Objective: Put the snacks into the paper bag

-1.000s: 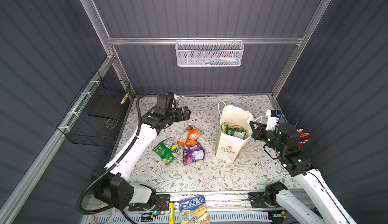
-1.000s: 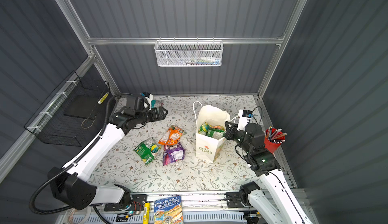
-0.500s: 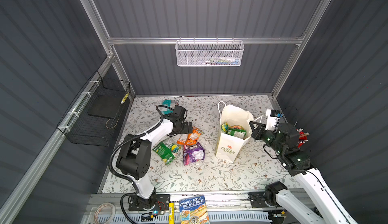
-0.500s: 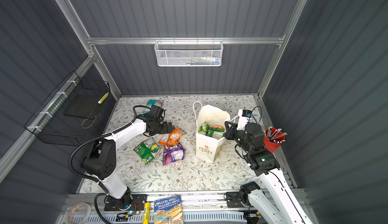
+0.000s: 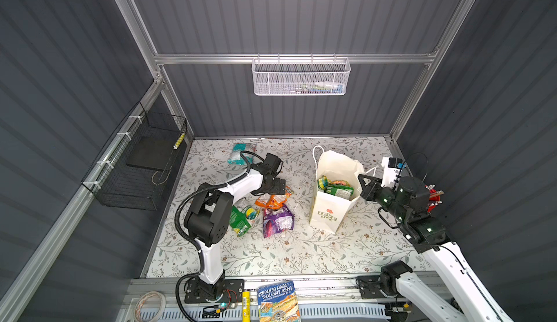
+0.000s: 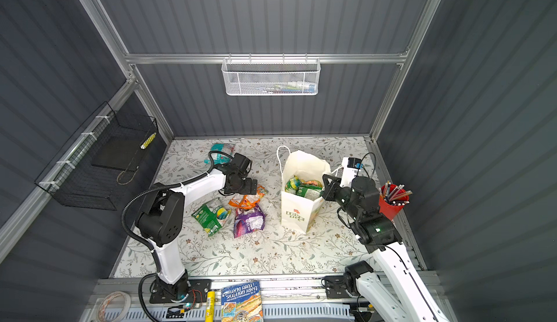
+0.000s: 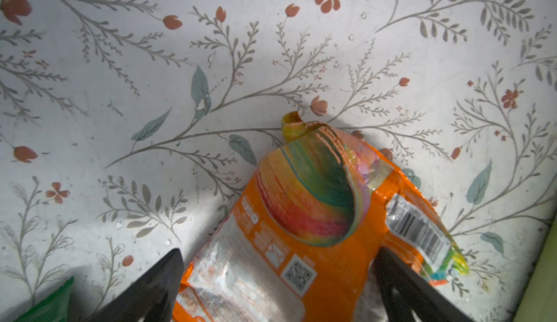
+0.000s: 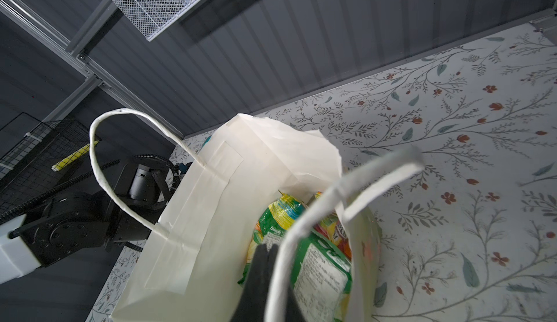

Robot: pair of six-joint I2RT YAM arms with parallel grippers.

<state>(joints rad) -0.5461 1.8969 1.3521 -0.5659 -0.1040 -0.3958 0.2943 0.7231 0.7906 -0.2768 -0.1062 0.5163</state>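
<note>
The left gripper (image 7: pixel 277 254) stands wide open over the orange packet (image 7: pixel 316 202), one finger on each side of it, low above the flowered table (image 5: pixel 301 251). The packet is puffed and its film looks slippery, so the closing jaws may catch only a fold, and then it can slide out on the way to the paper bag (image 5: pixel 330 215). The green packet (image 5: pixel 241 219) and the purple packet (image 5: pixel 277 222) lie just beside it, and I think a finger could push one of them or lift it together. The teal packet (image 5: pixel 239 153) lies apart, near the back wall. The right gripper (image 5: pixel 365 184) is closed at the rim of the bag, by the cord handle (image 8: pixel 346 196); whether it pinches paper or cord I cannot tell. The bag stands upright with several packets (image 5: pixel 336 186) already near its top. If this arm pulls, the light bag may tip or its mouth may fold in, and a dropped packet could roll off the pile and fall outside.
</note>
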